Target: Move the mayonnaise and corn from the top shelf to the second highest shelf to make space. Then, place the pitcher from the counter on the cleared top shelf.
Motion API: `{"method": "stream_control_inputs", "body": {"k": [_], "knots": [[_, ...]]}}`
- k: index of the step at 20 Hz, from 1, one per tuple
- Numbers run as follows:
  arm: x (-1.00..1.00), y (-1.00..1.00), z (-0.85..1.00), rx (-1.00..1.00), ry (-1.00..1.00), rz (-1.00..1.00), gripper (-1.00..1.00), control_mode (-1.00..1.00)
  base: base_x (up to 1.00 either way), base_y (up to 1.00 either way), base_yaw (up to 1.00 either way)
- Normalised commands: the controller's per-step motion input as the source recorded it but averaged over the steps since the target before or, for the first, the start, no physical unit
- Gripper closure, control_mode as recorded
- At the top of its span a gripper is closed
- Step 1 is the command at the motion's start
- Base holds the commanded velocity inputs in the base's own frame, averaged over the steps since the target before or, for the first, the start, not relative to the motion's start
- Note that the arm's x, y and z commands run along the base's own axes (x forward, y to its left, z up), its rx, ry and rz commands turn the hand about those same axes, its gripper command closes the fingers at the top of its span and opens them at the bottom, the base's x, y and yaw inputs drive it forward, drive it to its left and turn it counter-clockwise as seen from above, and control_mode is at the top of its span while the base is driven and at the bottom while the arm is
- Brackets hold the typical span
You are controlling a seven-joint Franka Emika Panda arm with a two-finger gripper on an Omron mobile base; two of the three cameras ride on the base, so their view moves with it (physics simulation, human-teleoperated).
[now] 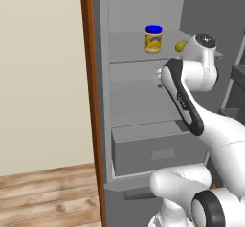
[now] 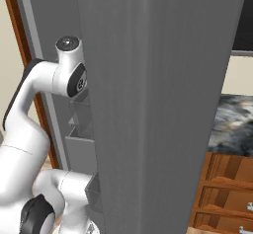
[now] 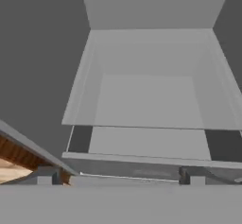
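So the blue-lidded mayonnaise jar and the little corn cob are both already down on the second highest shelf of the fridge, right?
Not quite. The mayonnaise and the corn are both on the top shelf, not on the second highest shelf; the left base view shows them standing side by side up there, the corn to the right of the jar. The rest is right: the jar has a blue lid.

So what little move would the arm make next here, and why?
Probably lift the hand toward the mayonnaise. It stands upright on the top shelf with the corn to its right, neither moved yet. The hand view looks down at a bare lower shelf, and the jaws are open with nothing between them.
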Motion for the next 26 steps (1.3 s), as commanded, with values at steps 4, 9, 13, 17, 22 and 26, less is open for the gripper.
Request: {"method": "stream_control_inputs", "body": {"k": [4,9,13,17,22,26], "knots": [[0.0,0.0,0.57,0.07,-0.38,0.0,-1.0,-1.0,0.0,0.0,0.0],[0.03,0.0,0.66,0.1,-0.27,0.0,-1.0,-1.0,0.0,0.0,0.0],[0.0,0.0,0.71,0.06,-0.16,0.0,-1.0,-1.0,0.0,0.0,0.0],[0.04,0.0,0.74,0.03,-0.07,0.0,-1.0,-1.0,0.0,0.0,0.0],[0.14,0.0,0.59,0.0,0.0,0.0,-1.0,-1.0,0.0,0.0,0.0],[0.21,-0.01,0.19,0.0,0.01,0.0,-1.0,-1.0,0.0,0.0,0.0]]}}
